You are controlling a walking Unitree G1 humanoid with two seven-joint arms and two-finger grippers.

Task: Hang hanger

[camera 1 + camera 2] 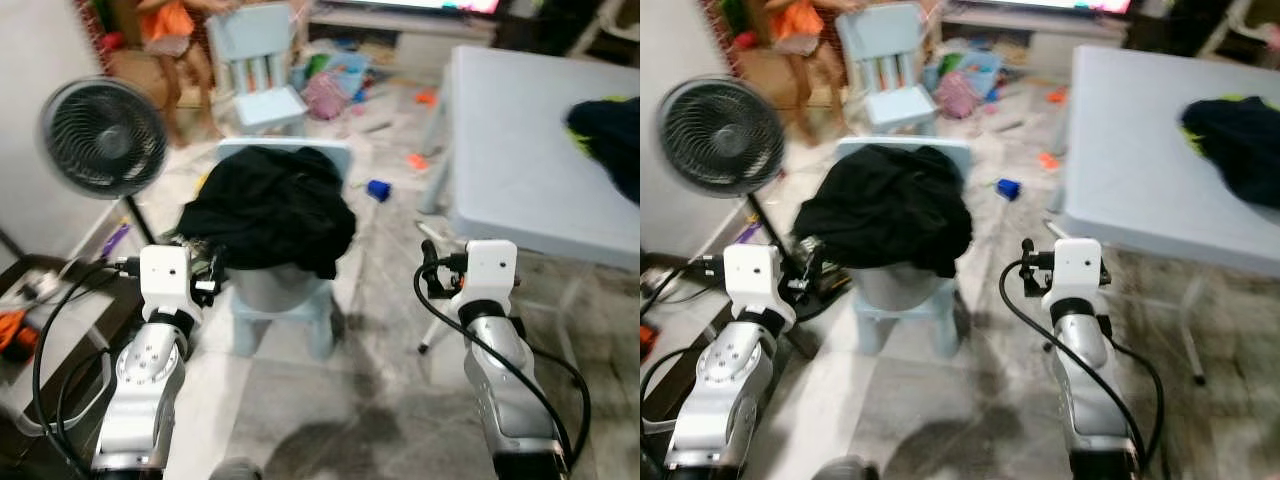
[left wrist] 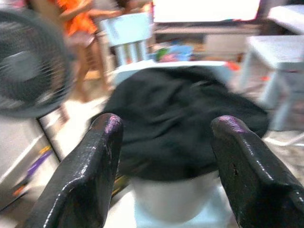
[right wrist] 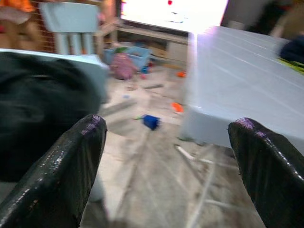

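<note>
Black garment (image 1: 268, 208) — on chair (image 1: 285, 290) (pale blue)

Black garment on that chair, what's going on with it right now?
Nothing holds it yet. The black garment lies heaped over the small light-blue chair. The left gripper faces it, fingers open and empty. The right gripper, also open and empty, points past it toward the grey table. No hanger can be made out.

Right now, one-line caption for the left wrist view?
Open left gripper faces a black garment heaped on a pale blue chair, fan beside.
</note>
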